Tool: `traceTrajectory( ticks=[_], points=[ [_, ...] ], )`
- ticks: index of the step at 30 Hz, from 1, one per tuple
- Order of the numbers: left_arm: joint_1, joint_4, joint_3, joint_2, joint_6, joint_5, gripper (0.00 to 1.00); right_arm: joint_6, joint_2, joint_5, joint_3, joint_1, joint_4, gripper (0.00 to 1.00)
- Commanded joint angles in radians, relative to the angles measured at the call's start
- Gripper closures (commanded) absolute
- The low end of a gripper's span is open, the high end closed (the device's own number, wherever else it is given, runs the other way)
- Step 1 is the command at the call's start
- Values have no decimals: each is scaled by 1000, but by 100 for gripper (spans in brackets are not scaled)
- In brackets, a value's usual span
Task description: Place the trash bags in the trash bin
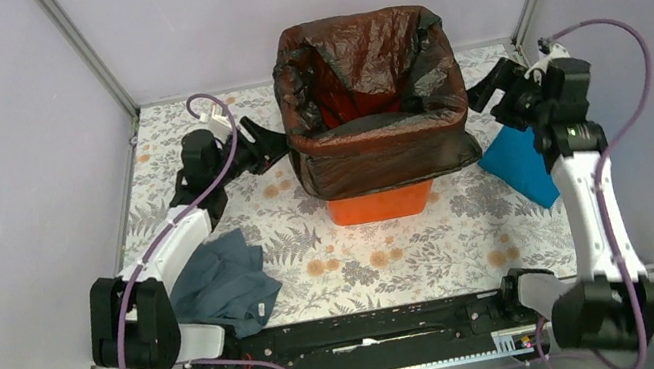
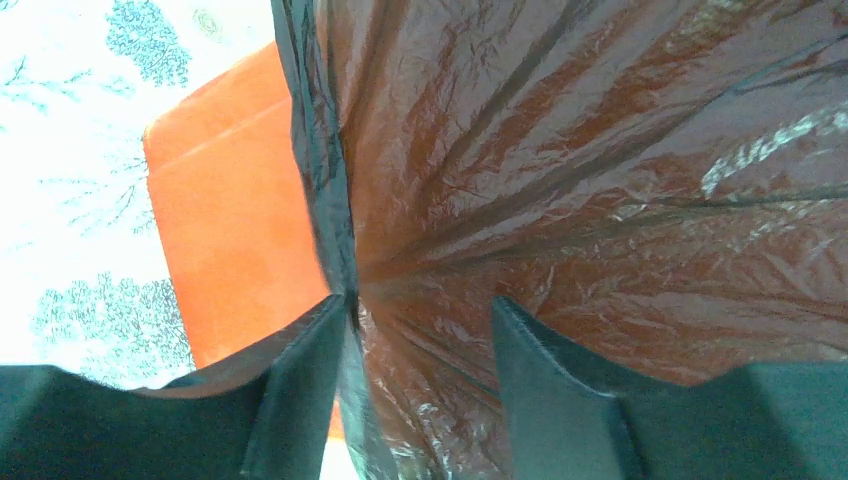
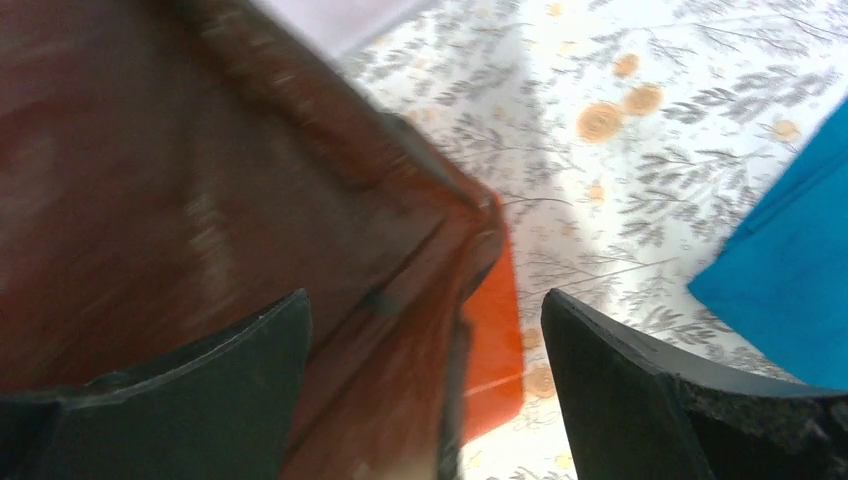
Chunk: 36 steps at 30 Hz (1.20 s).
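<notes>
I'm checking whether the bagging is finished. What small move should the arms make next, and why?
Probably back both grippers away from the bin. The bag already lines it, folded over the rim and hanging down the outside, only the orange base showing. The left gripper and right gripper stand open at its sides, gripping nothing.

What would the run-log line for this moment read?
stage: trash bag lines trash bin, draped over rim | left gripper: open at bag's left side | right gripper: open at bag's right side
</notes>
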Motion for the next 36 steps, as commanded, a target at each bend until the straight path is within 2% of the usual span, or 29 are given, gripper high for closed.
traceTrajectory(
  ticks=[1,3,6,8,13,17,21,23,26,29,32,36],
  points=[
    [18,-86,56,-56,63,5,35,134,-137,-205,-125,1,44,8],
    [18,-98,59,-70,71,12,32,221,-163,-291,-202,1,130,8],
    [18,-93,39,-90,65,19,30,325,-179,-333,-293,1,255,8],
    [17,-79,21,-102,55,32,30,327,-170,-329,-313,1,271,12],
    [9,-79,-20,-149,48,44,30,359,-117,-356,-436,6,428,31],
    [10,-130,-9,-182,85,49,28,421,-59,-380,-606,62,718,34],
    [10,-257,55,-216,188,9,24,369,30,-354,-662,102,738,36],
    [11,-310,77,-237,226,-10,23,304,54,-292,-652,102,658,39],
    [11,-379,107,-260,275,-29,21,154,53,-89,-569,102,407,40],
    [12,-451,140,-291,332,-60,20,52,24,77,-456,102,183,34],
    [15,-532,180,-318,395,-131,19,-2,-71,228,-327,102,23,28],
    [18,-587,217,-360,433,-247,17,-71,-145,326,-58,102,-128,21]
  ],
)
